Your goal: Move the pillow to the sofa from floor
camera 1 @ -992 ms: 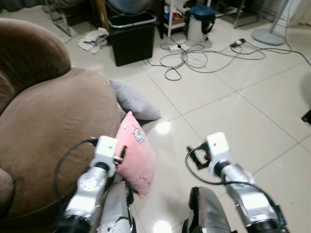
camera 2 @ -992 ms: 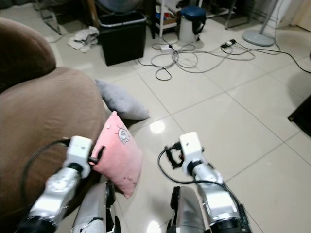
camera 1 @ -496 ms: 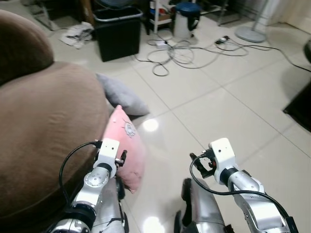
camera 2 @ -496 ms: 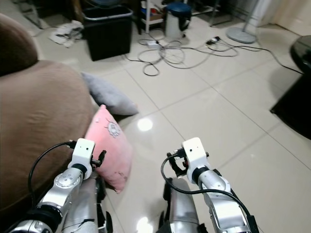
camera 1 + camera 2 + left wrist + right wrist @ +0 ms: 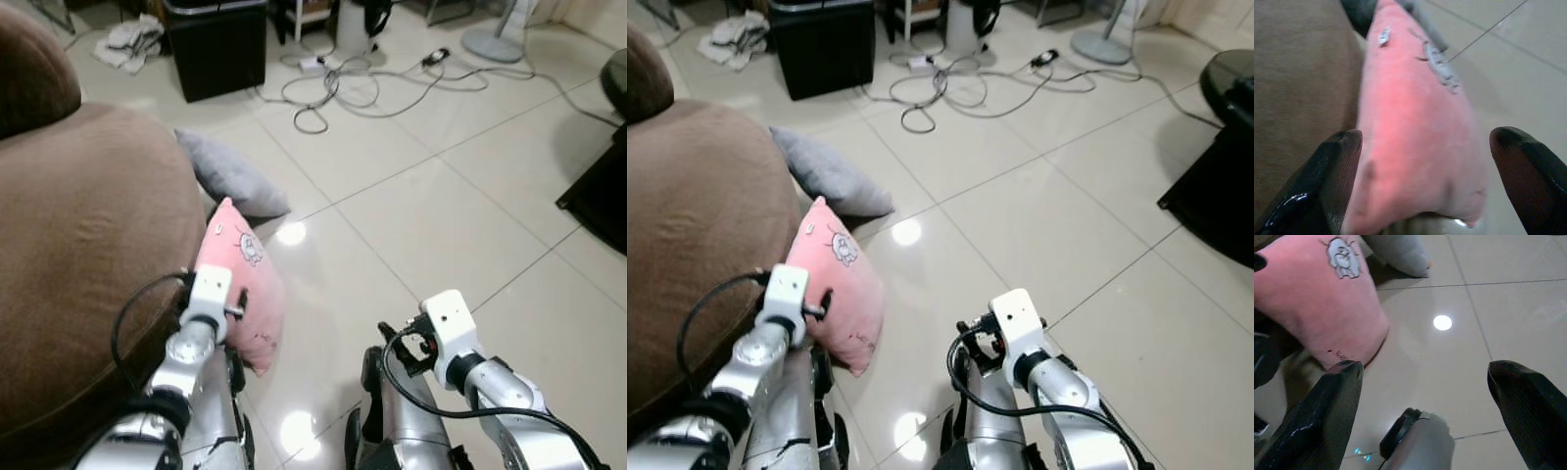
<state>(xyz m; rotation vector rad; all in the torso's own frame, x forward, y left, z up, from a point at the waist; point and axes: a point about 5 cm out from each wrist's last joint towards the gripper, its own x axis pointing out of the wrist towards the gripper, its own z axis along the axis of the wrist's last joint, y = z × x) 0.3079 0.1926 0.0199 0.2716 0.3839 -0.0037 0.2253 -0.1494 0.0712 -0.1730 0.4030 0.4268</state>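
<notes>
Pale floor tiles [image 5: 460,206] ran beside the brown sofa [image 5: 78,245], where the pink pillow [image 5: 240,284] stood on edge against its side. I had my left gripper [image 5: 1425,196] spread wide with the pillow between its fingers [image 5: 1334,181]. My right gripper [image 5: 1425,396] hung spread over bare tile, the pillow beside it.

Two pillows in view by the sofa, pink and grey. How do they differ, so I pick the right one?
The pink pillow stands on edge, leaning against the brown sofa; the grey pillow lies flatter on the floor, farther from the robot. The pink pillow carries a small cartoon patch; the grey pillow looks plain. The left gripper has its open fingers either side of the pink pillow; the grey pillow has no gripper near it. Both are soft and sit beside the sofa.
</notes>
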